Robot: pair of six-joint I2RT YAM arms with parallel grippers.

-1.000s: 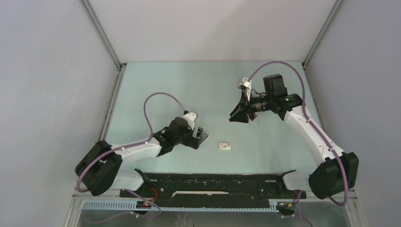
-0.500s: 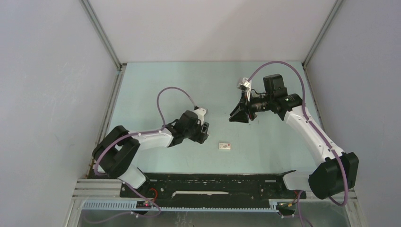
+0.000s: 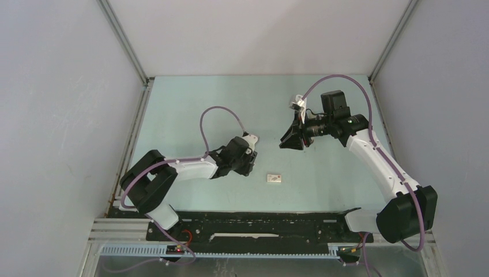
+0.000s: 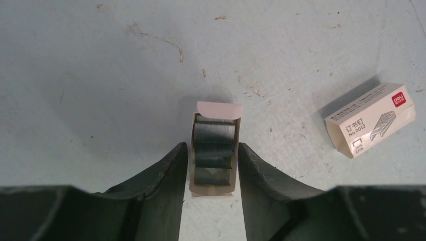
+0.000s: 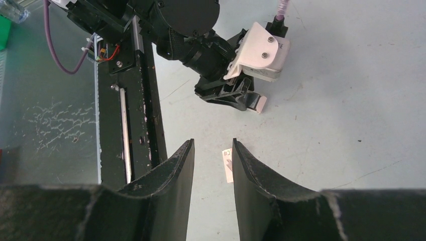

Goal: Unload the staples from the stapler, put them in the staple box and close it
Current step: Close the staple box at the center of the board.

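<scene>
Now my left jaws stand narrow astride the open carton [image 4: 219, 109] of staples [image 4: 214, 133] on the tabletop [image 4: 100, 75], its long axis pointing straight out between them, grip uncertain; right jaws hang narrow, empty; stapler unseen.

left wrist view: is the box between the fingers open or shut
Open. The small box has its end flap folded back, and grey staples show inside it.

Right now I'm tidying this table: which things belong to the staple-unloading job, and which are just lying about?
Job: grey metal staple strips in the open beige cardboard tray, flanked by the left end effector. No stapler in view.
Lying about: closed white labelled cardboard box.
</scene>
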